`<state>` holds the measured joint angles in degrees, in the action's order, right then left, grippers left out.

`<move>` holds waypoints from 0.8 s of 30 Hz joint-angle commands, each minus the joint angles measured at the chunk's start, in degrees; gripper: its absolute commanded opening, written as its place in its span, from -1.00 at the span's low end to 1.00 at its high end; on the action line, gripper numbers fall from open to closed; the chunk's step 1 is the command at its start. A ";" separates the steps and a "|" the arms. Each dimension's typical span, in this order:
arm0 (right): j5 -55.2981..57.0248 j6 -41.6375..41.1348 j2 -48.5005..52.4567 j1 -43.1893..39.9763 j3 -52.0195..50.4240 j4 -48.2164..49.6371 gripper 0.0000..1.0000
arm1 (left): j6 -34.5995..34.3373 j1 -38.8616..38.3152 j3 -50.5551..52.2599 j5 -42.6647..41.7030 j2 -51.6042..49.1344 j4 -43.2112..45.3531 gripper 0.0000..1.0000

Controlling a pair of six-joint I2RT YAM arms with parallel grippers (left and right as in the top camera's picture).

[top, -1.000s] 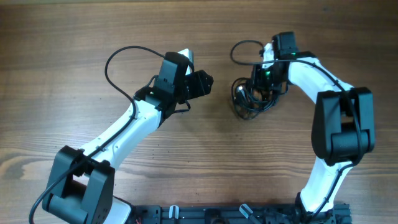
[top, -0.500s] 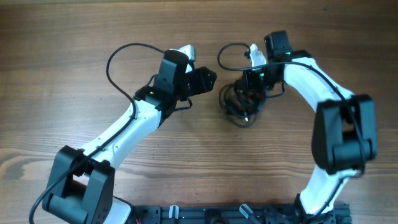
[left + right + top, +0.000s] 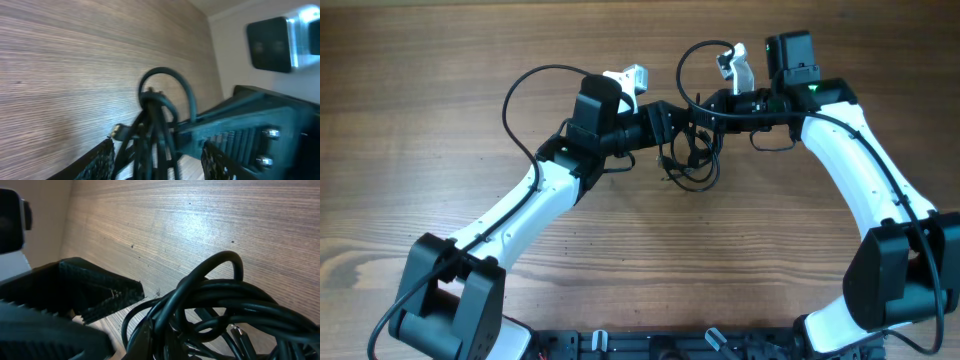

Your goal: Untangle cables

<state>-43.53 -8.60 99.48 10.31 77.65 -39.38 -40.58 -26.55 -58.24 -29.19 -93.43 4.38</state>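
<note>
The cables (image 3: pixel 692 160) are a tangled bunch of thin black cords hanging between the two grippers at the table's middle back. My right gripper (image 3: pixel 713 105) reaches in from the right and is shut on the top of the bunch. The right wrist view shows the looped cables (image 3: pixel 215 300) crowded against its jaws (image 3: pixel 170 345), with a small plug end (image 3: pixel 240 332) among them. My left gripper (image 3: pixel 672 125) comes from the left and is open. In the left wrist view the cables (image 3: pixel 155 125) run between its ridged fingers (image 3: pixel 102 162) with a gap on each side.
The table is bare brown wood (image 3: pixel 440 150). The left arm's own thick wire (image 3: pixel 520 95) arcs out to the left and the right arm's wire (image 3: pixel 692 60) loops up behind the grippers. A black rail (image 3: pixel 700 345) lines the front edge.
The right gripper carried the cable bunch left and turned sideways. The left gripper moved right until its fingers straddle the bunch, and its jaws widened a little.
</note>
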 commanded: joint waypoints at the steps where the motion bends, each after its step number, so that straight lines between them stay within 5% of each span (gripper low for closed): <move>1: -2.36 -0.74 -0.81 0.11 0.39 -0.33 -0.91 | -0.42 -0.74 -0.17 -3.54 -0.44 1.22 0.16; 12: -4.81 -5.09 -0.81 -0.72 0.39 -0.57 -0.91 | -0.39 -5.14 -0.17 4.52 -0.46 -5.60 -0.02; 24: -33.53 -3.39 -0.81 -9.18 0.39 -0.31 -0.91 | -0.35 -5.22 -0.17 11.43 -0.46 -9.70 -0.03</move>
<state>-62.96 -13.19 99.48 2.83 77.65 -39.86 -41.08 -32.14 -58.24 -23.20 -93.49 -4.05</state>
